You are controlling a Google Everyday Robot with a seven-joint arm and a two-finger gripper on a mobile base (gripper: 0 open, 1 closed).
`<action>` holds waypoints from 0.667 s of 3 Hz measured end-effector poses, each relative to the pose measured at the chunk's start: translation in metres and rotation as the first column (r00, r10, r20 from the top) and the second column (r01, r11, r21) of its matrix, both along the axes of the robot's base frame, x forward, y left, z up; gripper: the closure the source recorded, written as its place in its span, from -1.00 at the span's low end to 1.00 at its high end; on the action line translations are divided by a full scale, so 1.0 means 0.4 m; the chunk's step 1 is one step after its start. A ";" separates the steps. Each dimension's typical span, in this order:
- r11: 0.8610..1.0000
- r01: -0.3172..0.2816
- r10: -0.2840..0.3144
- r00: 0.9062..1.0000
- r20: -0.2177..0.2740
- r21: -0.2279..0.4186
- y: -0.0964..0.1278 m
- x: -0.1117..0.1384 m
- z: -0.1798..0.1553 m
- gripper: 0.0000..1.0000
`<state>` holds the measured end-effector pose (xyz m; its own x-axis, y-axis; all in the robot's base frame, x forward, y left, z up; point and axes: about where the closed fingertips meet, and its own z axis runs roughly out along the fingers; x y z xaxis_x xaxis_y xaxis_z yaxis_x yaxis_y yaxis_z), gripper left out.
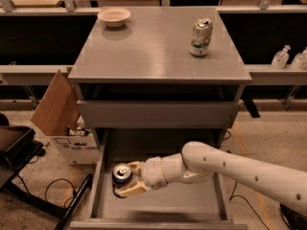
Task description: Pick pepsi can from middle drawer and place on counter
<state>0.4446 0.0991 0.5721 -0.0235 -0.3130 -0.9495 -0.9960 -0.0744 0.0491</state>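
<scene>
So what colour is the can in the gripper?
Dark blue, silver top; camera view. The gripper holds the pepsi can in the middle drawer, left side.

I see my cream-yellow hand [125, 182] at seven o'clock in the grey middle drawer [163, 204], clasping the dark-blue, silver-topped pepsi can [121, 172]. The counter [148, 49] is matte grey. On it sit a white-and-green can [200, 37] at one o'clock and a cream bowl [113, 16] at eleven.

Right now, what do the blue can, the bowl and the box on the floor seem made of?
The blue can, held by the claw in the open drawer: likely metal, its silver top glints. The bowl on the counter: maybe paper or plastic, pale and matte. The box: cardboard, dull brown flap.
</scene>
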 end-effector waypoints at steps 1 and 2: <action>1.000 0.002 0.000 0.996 0.090 -0.015 0.102 -0.049 0.275 1.00; 0.999 0.044 -0.041 0.990 0.134 -0.022 0.171 -0.013 0.445 1.00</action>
<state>0.4394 0.1676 0.7503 0.0893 -0.3380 -0.9369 -0.9960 -0.0324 -0.0832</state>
